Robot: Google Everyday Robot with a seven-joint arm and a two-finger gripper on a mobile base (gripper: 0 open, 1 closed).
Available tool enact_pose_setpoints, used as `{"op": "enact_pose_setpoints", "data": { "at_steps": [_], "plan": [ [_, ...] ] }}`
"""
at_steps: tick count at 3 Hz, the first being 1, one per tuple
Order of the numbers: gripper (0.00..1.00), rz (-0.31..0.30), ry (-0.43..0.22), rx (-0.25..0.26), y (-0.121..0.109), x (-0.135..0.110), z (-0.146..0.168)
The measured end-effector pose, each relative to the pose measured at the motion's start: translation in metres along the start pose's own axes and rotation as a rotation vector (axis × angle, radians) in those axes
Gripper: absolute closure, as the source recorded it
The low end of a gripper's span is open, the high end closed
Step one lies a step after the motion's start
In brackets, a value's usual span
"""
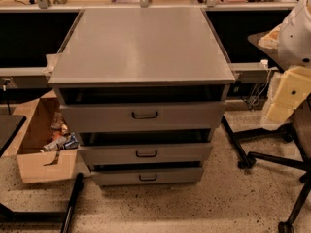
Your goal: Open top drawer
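Note:
The grey metal cabinet [141,47] stands in the middle of the camera view with three drawer fronts stacked on its face. The top drawer [97,116] is the widest and tallest front, with a small dark wire pull [145,115] at its centre. A dark gap shows between its upper edge and the cabinet top. The two narrower drawers [107,154] [112,176] sit below it. My gripper [286,95], cream-yellow under the white arm [300,33], hangs at the far right edge. It is to the right of the cabinet, about level with the top drawer and apart from it.
An open cardboard box [46,166] with rubbish sits on the floor left of the cabinet. Black chair-base legs [265,157] spread on the floor at the right. A black stand leg [73,200] lies at lower left. A workbench [29,6] runs behind.

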State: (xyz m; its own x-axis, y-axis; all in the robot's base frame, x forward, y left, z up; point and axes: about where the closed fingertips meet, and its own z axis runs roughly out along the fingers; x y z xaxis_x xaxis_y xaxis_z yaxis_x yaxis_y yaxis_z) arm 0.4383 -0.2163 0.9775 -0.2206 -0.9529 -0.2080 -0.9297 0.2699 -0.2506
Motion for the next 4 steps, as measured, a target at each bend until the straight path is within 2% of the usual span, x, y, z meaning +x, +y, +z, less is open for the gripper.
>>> {"op": "enact_pose_setpoints", "data": {
  "at_steps": [1, 2, 3, 4],
  "plan": [
    [0.0, 0.0, 0.0, 0.0, 0.0, 0.0, 0.0],
    [0.0, -0.115, 0.001, -0.029, 0.004, -0.008, 0.054],
    [0.0, -0.263, -0.002, -0.09, 0.024, -0.022, 0.128],
    [0.0, -0.347, -0.013, -0.182, 0.047, -0.028, 0.212]
  ]
}}
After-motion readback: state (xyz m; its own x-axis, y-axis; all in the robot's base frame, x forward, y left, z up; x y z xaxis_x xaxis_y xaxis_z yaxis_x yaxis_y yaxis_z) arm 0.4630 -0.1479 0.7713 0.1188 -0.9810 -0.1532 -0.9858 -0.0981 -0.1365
